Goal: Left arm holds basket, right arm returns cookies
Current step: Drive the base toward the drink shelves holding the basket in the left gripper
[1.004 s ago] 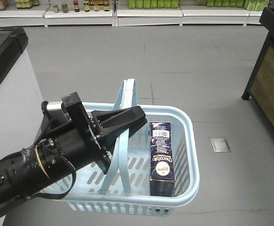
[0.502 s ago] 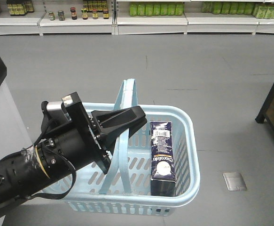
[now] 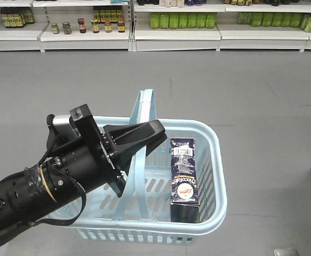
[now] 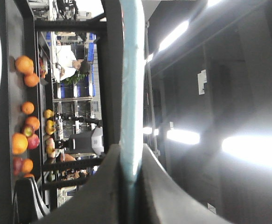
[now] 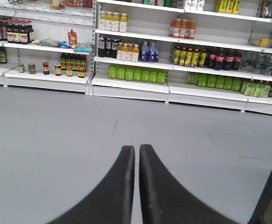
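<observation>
1. The left gripper has its long black fingers clamped on the raised pale blue handle. In the left wrist view the handle strip runs straight between the two fingers with no gap on either side.
2. The right gripper has its two black fingers drawn almost together, with only a thin slit between them and nothing in it. It points toward 12 o'clock over bare grey floor.
3. The left arm, with its yellow band, reaches in from the 8 o'clock corner of the front view toward the middle.
4. The basket fills the lower middle of that view, and the held handle crosses it from 12 to 6 o'clock.
5. The cookies are inside the basket at 3 o'clock of the handle. The carton is tilted with its barcode end toward 12 o'clock, near the 3 o'clock wall.
6. Store shelves with jars and green bottles run along 12 o'clock. The right wrist view shows shelves of drink bottles at 12 o'clock.
7. In the left wrist view, oranges lie along the 9 o'clock edge.
</observation>
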{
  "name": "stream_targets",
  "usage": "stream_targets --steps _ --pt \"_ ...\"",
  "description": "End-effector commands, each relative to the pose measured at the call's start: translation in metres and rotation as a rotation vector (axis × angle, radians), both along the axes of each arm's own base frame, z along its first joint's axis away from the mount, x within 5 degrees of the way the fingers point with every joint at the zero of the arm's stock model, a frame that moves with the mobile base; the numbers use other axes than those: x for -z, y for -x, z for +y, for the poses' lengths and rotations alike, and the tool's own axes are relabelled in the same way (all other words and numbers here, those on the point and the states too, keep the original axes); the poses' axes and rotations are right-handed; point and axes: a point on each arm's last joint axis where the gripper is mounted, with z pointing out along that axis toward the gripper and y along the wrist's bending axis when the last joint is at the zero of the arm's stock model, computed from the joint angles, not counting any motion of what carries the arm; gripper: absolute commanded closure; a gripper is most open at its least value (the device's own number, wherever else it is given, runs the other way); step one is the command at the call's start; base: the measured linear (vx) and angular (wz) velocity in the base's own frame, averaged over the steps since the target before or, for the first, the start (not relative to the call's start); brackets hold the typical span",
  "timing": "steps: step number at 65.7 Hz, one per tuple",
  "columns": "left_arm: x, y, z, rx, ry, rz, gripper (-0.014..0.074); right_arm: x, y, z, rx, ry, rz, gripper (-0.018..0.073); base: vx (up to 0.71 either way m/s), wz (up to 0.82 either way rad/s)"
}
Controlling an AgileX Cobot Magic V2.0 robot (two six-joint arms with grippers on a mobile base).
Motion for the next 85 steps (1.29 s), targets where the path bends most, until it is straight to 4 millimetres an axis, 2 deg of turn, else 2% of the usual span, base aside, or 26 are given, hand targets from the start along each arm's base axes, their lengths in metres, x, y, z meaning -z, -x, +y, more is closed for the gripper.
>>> stream_targets --steps 1,85 --pt "-0.0294 0.0065 0.0028 0.022 0.153 -0.101 0.0599 -0.0016 -0.0001 0.0002 -0.002 0.011 -0.070 0.0562 0.61 0.03" --pt "-0.0297 0.0063 0.0028 0.022 0.153 -0.101 0.0599 -0.0016 -0.0001 0.0002 -0.002 0.011 -0.070 0.0562 0.60 0.02"
